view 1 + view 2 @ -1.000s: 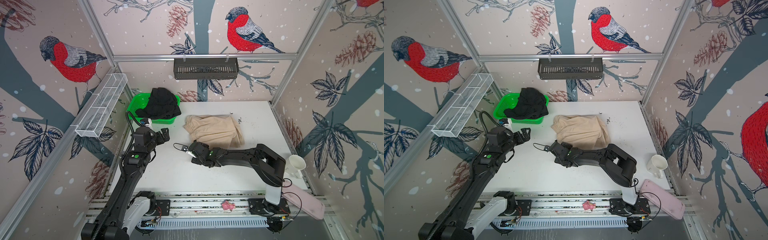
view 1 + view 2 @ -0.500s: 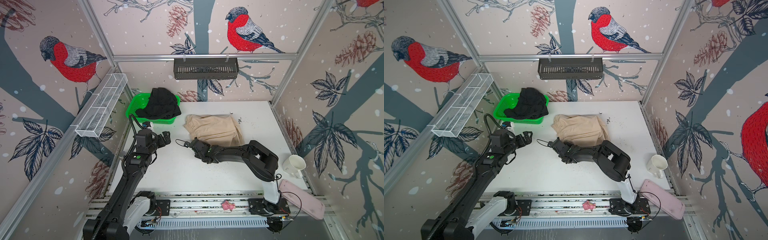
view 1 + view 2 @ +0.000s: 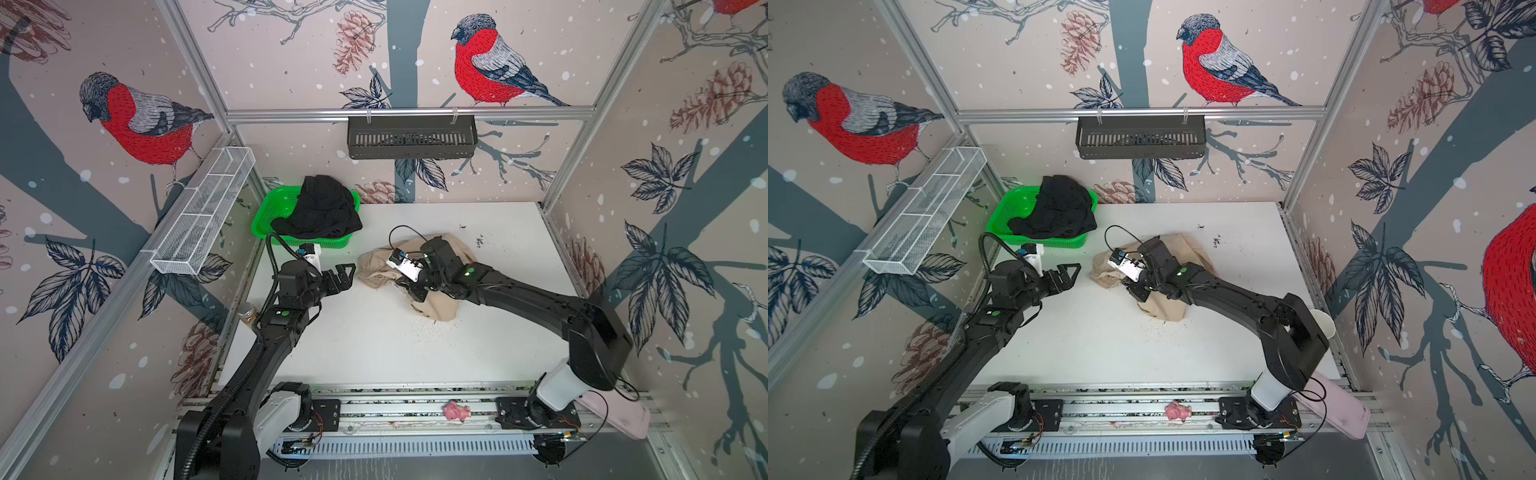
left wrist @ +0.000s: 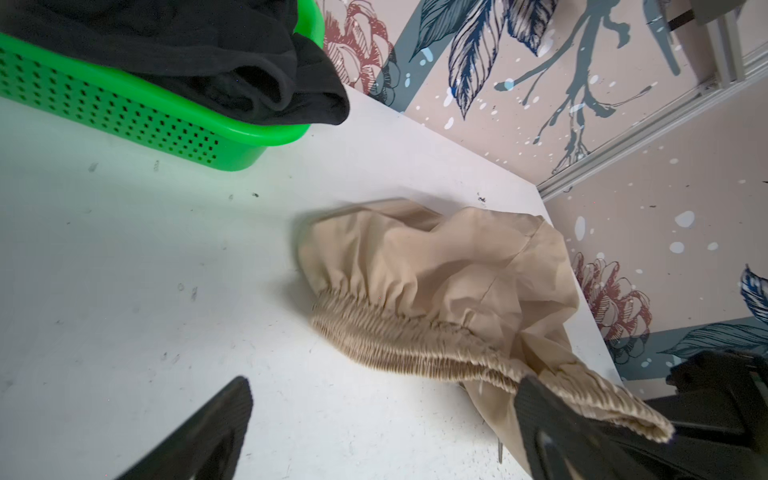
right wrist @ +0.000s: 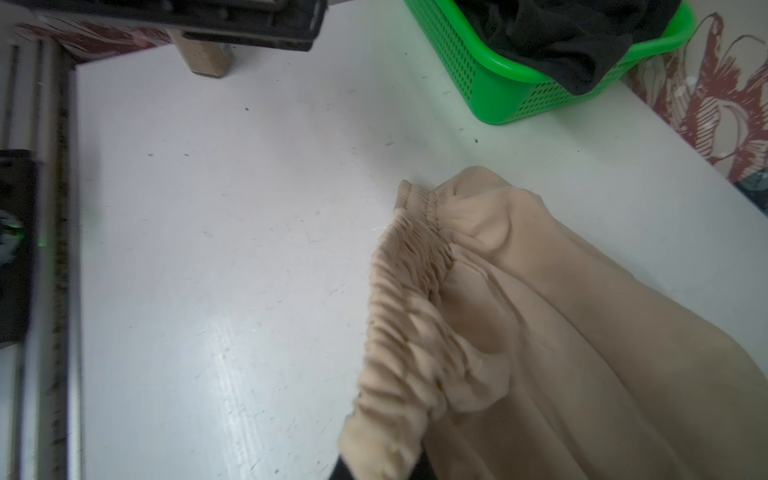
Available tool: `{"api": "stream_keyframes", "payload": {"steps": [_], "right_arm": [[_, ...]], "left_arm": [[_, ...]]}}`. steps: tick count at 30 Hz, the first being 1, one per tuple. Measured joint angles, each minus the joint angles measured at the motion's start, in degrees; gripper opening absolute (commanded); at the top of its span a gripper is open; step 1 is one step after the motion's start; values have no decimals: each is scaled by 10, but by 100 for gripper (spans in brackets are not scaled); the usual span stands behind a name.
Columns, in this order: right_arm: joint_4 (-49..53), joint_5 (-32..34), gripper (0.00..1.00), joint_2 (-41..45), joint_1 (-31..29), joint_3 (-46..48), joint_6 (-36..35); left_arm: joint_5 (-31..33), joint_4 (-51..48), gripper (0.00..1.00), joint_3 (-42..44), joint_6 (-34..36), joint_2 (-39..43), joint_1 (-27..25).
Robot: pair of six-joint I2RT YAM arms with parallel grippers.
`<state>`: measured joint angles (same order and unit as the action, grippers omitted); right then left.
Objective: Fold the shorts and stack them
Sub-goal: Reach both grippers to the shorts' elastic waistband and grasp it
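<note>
white table (image 3: 374, 345), green basket (image 3: 266, 216), beige shorts (image 3: 438, 309)

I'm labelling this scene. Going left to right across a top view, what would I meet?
wire rack → black shorts → tan shorts → pink pouch

At the back left corner of the table (image 3: 374, 353): basket (image 3: 270, 208), with one pair of shorts (image 3: 320, 212) in it, hanging over its right and front rim. Right of the basket and nearer the middle, on the table: second pair of shorts (image 3: 376, 270). Left tool (image 3: 348, 276) just left of that pair; right tool (image 3: 409, 293) on its front part. On the left wall, rack (image 3: 203, 216); on the back rail, hanging tray (image 3: 411, 137); on the front rail, toy (image 3: 456, 411).
</note>
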<state>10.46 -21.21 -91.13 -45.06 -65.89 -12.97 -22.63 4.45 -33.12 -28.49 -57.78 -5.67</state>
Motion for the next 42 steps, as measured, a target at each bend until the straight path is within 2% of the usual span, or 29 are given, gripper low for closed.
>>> {"api": "stream_keyframes", "payload": {"steps": [3, 8, 13, 18, 22, 27, 33, 42], "right_arm": [[1, -76, 1, 19, 36, 32, 22], [-22, -162, 1, 30, 77, 64, 56], [-76, -249, 1, 46, 132, 80, 94], [-107, -314, 1, 44, 187, 78, 132], [-109, -345, 1, 33, 200, 76, 135], [-109, -372, 2, 28, 212, 70, 143], [-108, -396, 2, 27, 242, 66, 156], [-100, -422, 1, 18, 262, 52, 147]], "left_arm": [[-13, 27, 99, 9, -4, -10, -7], [-12, 59, 99, 44, -12, -42, -43], [29, 57, 99, 55, 18, -60, -106], [103, 49, 99, 56, 69, -43, -180], [176, 19, 98, 48, 116, -50, -234], [227, -18, 98, 19, 153, -65, -261], [294, -51, 98, -28, 230, -107, -337], [353, -87, 98, -59, 312, -176, -378]]}}
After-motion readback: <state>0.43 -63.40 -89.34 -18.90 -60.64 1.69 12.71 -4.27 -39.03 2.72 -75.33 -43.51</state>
